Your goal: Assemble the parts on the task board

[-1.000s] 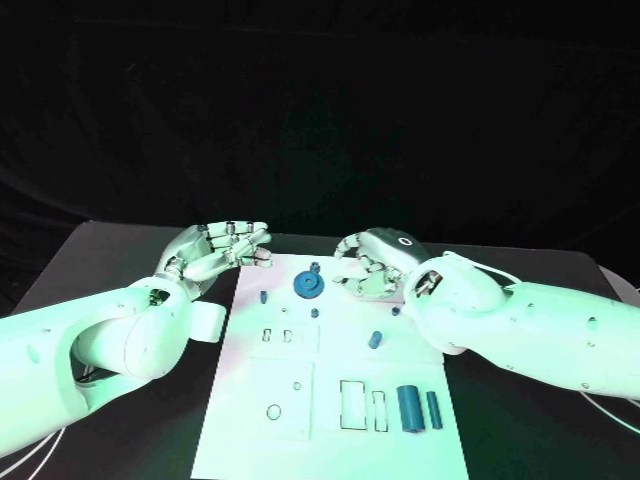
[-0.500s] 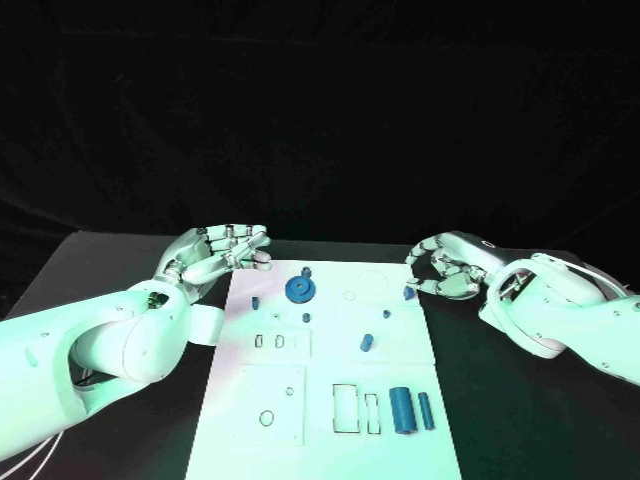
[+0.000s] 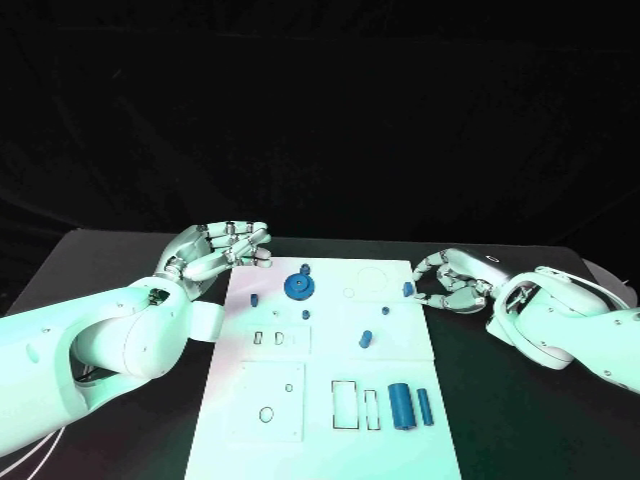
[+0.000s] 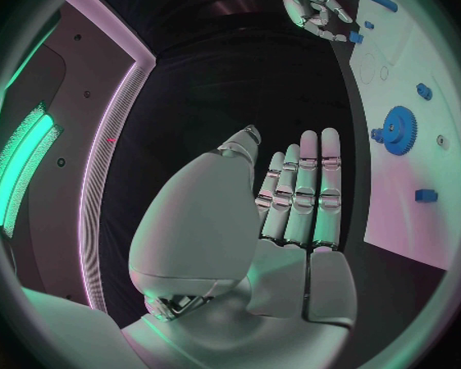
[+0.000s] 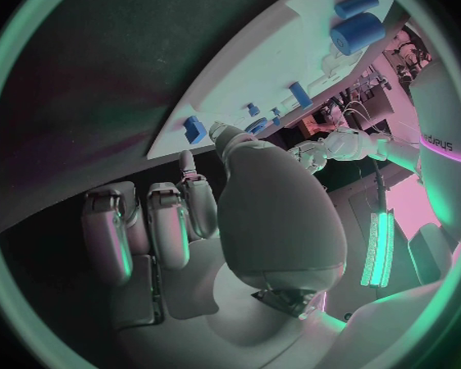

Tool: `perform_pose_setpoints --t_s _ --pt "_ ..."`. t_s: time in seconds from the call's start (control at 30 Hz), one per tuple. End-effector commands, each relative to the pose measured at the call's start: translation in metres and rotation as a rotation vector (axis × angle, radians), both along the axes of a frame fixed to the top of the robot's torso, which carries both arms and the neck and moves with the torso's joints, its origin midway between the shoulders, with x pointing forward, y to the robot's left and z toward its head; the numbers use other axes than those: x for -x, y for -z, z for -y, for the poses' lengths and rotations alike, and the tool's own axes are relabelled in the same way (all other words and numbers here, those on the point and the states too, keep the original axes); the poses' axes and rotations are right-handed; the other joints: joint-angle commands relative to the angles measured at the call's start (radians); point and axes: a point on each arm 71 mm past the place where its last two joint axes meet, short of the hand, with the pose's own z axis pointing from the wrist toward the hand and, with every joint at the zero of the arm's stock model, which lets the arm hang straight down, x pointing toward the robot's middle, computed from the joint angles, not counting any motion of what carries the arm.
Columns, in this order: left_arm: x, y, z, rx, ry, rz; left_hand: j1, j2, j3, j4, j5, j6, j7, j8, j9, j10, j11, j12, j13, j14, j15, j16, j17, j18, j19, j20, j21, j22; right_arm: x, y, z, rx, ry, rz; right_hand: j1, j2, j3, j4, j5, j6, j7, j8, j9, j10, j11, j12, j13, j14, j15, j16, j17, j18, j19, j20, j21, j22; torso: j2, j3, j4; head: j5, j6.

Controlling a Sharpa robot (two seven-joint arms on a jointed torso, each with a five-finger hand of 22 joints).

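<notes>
Two blue cylinders (image 3: 411,404) lie nearest me, side by side at the near right of the task board (image 3: 248,430), just beside outlined slots (image 3: 359,406) that stand unfilled. Further out, a short blue peg (image 3: 365,339) lies loose at mid-board. Beyond it the blue gear (image 3: 297,287) sits on the far half, with small blue pieces around it.

Right hand (image 3: 453,282): off the board's right edge, over the black table (image 3: 551,420). Its fingers are curled in, and I see nothing held in them. A small blue block (image 3: 408,289) stands on that edge, just beside the fingertips. I cannot tell whether they touch it.

Left hand (image 3: 216,250): at the far left corner of the board. The left wrist view shows the fingers (image 4: 304,189) extended side by side over an empty palm.

Step in hand, as I judge it: between placements, selecting the next part. Most of the assembly is not yet done.

Next move: bring the right hand onto the edge block, or reach back to the cylinders and seat them in the near slots. Either calls for a fingertip pinch.

Clearances: both long edges of the board have bare table alongside. The block stands on the rim, so a sideways brush could push it off. The far edge of the table is near both hands.
</notes>
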Motion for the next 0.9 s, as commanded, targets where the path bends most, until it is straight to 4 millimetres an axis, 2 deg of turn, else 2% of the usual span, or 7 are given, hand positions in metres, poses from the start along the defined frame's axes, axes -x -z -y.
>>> perform_pose_setpoints --t_s 0.03,0.33,0.4,0.63,0.9 --pt "0.0 -0.002 0.002 0.006 0.021 0.01 0.009 0.001 0.006 0.001 -0.003 -0.007 0.012 -0.004 -0.001 -0.01 0.0 -0.005 0.0 -0.007 -0.002 0.005 0.002 0.008 -0.007 -0.002 0.007 0.002 -0.001 0.004 -0.002 0.003 -0.02 -0.013 0.011 0.003 -0.002 -0.006 -0.002 0.005 0.001 -0.007 -0.001 -0.002 -0.004 -0.003 0.077 0.098 -0.003 0.004 0.245 -0.007 0.105 -0.001 0.005 0.263 0.0 -0.0004 0.0008 0.001 -0.004" --pt "0.0 -0.001 0.001 0.005 0.02 0.009 0.009 0.001 0.006 0.001 -0.003 -0.007 0.012 -0.004 -0.001 -0.01 0.0 -0.005 0.0 -0.007 -0.002 0.005 0.002 0.008 -0.007 -0.002 0.007 0.002 -0.006 0.007 -0.007 0.006 -0.006 -0.002 0.016 0.009 0.003 -0.006 0.001 0.006 0.001 -0.009 -0.001 -0.001 -0.004 -0.002 0.079 0.099 -0.003 0.004 0.246 -0.007 0.105 -0.001 0.005 0.263 0.0 -0.0007 0.0033 0.005 -0.012" --pt "0.0 -0.001 0.001 0.005 0.02 0.008 0.009 0.001 0.006 0.001 -0.003 -0.007 0.012 -0.004 -0.001 -0.01 0.0 -0.005 0.0 -0.007 -0.002 0.005 0.002 0.008 -0.007 -0.002 0.007 0.002 -0.007 0.008 -0.007 0.006 -0.002 0.0 0.019 0.012 0.006 -0.007 0.003 0.007 0.001 -0.01 -0.001 -0.001 -0.004 -0.002 0.079 0.099 -0.003 0.004 0.246 -0.007 0.105 -0.001 0.005 0.263 -0.001 -0.0015 0.002 0.007 -0.014" --pt "0.0 -0.001 0.001 0.004 0.02 0.007 0.009 0.001 0.006 0.001 -0.003 -0.007 0.012 -0.004 -0.001 -0.01 0.0 -0.005 0.0 -0.007 -0.002 0.005 0.002 0.008 -0.007 -0.002 0.007 0.002 -0.009 0.009 -0.01 0.009 0.001 0.0 0.027 0.019 0.014 -0.009 0.006 0.011 0.002 -0.011 -0.002 0.001 -0.004 -0.001 0.08 0.099 -0.003 0.004 0.246 -0.007 0.105 -0.001 0.005 0.263 -0.001 0.0 0.0007 0.009 -0.017" --pt "0.0 -0.001 0.0 0.004 0.02 0.005 0.009 0.0 0.007 0.002 -0.004 -0.007 0.011 -0.004 -0.001 -0.009 0.0 -0.006 0.0 -0.009 -0.002 0.004 0.003 0.008 -0.011 -0.001 0.009 0.003 -0.011 0.011 -0.013 0.021 -0.006 -0.013 0.054 0.026 0.036 -0.026 0.006 0.026 0.001 -0.012 -0.001 0.006 -0.005 0.004 0.085 0.099 -0.004 0.005 0.249 -0.007 0.105 -0.001 0.005 0.263 -0.001 -0.0001 0.0019 0.008 -0.02"
